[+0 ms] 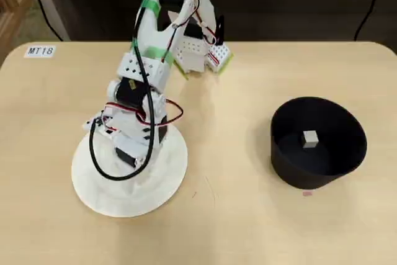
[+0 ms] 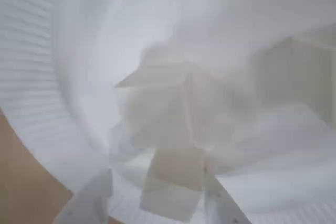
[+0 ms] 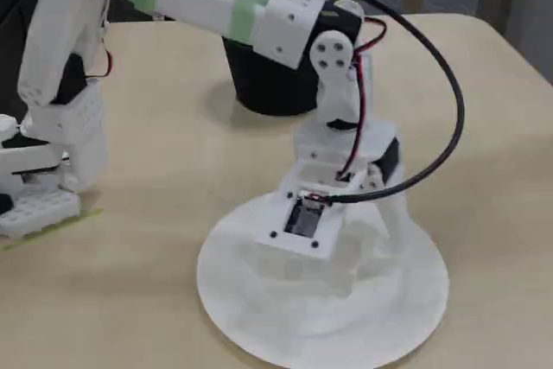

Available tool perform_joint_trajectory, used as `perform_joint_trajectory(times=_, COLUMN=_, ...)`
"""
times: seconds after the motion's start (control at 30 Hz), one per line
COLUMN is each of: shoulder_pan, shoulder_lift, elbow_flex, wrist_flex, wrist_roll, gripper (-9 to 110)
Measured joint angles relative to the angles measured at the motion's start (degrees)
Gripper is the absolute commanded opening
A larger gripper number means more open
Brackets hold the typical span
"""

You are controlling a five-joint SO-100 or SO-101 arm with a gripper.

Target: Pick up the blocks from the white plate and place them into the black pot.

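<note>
The arm reaches down over the white plate [image 1: 93,184], and its jaws are lowered onto the plate's surface. In the wrist view the two jaw tips enter from the bottom edge and stand apart, with one of the blocks [image 2: 170,190] lying between them at the lower middle of the picture. Whether the tips press on that cube or merely flank it I cannot tell, since the picture is blurred and white on white. Just beyond the jaws, further into the plate [image 2: 31,77], sits a cluster of more pale cubes [image 2: 157,108], touching or nearly touching each other; their count is hard to read, perhaps two.

In the fixed view pale cubes show beside the gripper [image 3: 333,270], which is low over the middle of the plate [image 3: 259,326].

The black pot [image 1: 285,159] stands on the worktop [image 1: 236,228], well apart from the jaws, to the right in the overhead view. Inside it one off-white cube [image 1: 310,139] rests on the floor of the pot, near its centre. In the fixed view the pot [image 3: 268,84] shows only partly, behind the arm.
</note>
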Motion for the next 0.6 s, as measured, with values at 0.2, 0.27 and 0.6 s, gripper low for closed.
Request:
perform_joint_trajectory(times=0.2, shoulder_pan=0.26, shoulder_lift=-1.76, elbow_flex=-2.9, wrist_flex=0.09, wrist_roll=0.0, gripper=-2)
perform_joint_trajectory(times=0.27, shoulder_pan=0.26, shoulder_lift=-1.76, elbow_flex=-2.9, wrist_flex=0.53, wrist_roll=-0.09, gripper=-2)
perform_joint_trajectory(times=0.6, shoulder_pan=0.35, shoulder_lift=2.02, elbow_flex=-2.72, wrist_flex=4.83, wrist_roll=-2.99, gripper=-2)
